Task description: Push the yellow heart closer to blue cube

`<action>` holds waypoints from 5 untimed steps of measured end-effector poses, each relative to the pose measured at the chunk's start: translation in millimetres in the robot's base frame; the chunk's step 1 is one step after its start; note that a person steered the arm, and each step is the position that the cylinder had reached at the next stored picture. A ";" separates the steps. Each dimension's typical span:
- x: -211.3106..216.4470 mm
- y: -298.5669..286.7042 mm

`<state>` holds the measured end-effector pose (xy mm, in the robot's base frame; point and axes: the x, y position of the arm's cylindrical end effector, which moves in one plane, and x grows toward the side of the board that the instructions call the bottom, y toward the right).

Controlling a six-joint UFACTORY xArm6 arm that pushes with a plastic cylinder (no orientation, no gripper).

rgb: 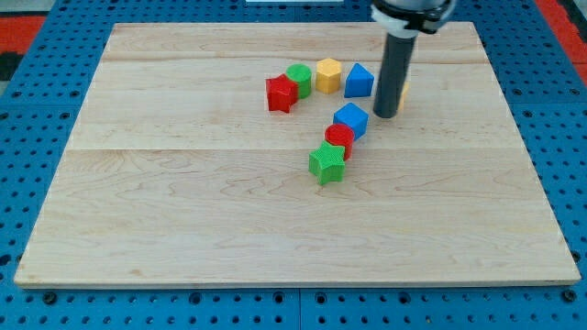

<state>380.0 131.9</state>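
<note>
My tip (pixel 386 115) down on bench (pixel 183 211), near top edge, right of centre; plain rod, no end effector to open or close. Yellow heart (pixel 404 94) mostly hidden behind rod, sliver at its right. Blue cube (pixel 350 120) just left of tip. Red cylinder (pixel 338 139), green star (pixel 326 163) chained below cube. Row toward top edge: red star (pixel 282 93), green cylinder (pixel 299 79), yellow hexagon (pixel 328 75), blue triangular block (pixel 359 81).
</note>
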 end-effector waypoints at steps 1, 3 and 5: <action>0.0 25.9; -4.5 88.7; -48.5 78.3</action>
<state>331.4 210.3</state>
